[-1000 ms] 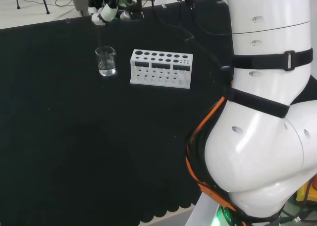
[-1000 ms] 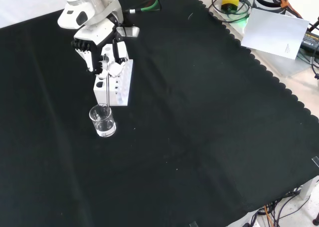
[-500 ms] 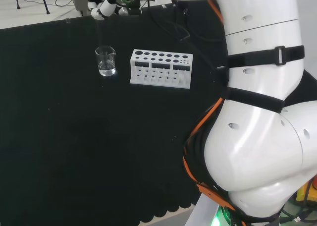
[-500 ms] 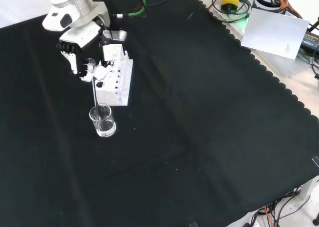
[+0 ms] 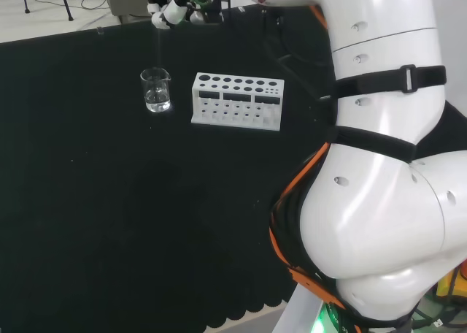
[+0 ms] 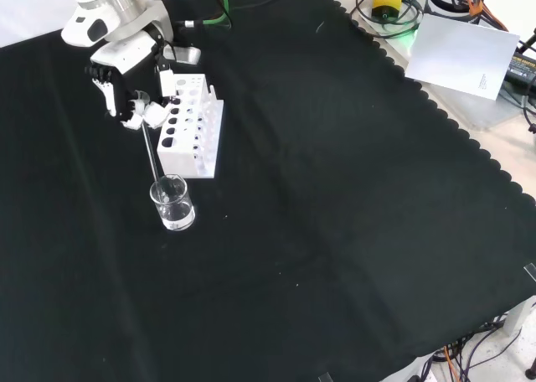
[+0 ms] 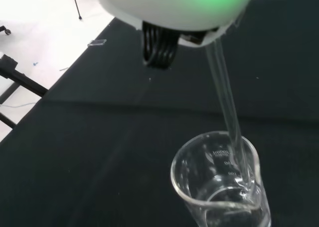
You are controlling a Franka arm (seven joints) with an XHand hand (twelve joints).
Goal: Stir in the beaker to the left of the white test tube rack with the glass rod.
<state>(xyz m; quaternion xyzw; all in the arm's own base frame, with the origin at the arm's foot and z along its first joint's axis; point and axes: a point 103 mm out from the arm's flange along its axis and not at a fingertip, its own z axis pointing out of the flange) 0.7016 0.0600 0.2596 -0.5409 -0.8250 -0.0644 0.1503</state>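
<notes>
One clear glass beaker stands on the matte black cloth, a squat cylinder with a small pouring lip and a shallow pool of clear liquid at its bottom. In the front view the hand hangs at about 11 o'clock from the beaker, its black and white fingers curled together and clamped on the top of a thin, straight glass rod. The rod slants down from the fingers toward 5 o'clock, and its lower end sits inside the beaker. The wrist view shows this close up: the smooth, transparent rod crosses the beaker's rim away from the lip and its tip rests in the liquid near the wall. A blurred white part of the hand shows there with a green glow on it.

The rack lies just at 1 o'clock from the beaker in the front view, near but not touching it: a white, hard-edged block with rows of round holes on top and small openings in its side. In the head view the beaker stands at 9 o'clock from the rack, and the hand is at 12 o'clock above the beaker with the rod hanging nearly straight down. The cloth has a scalloped edge at the front view's right.
</notes>
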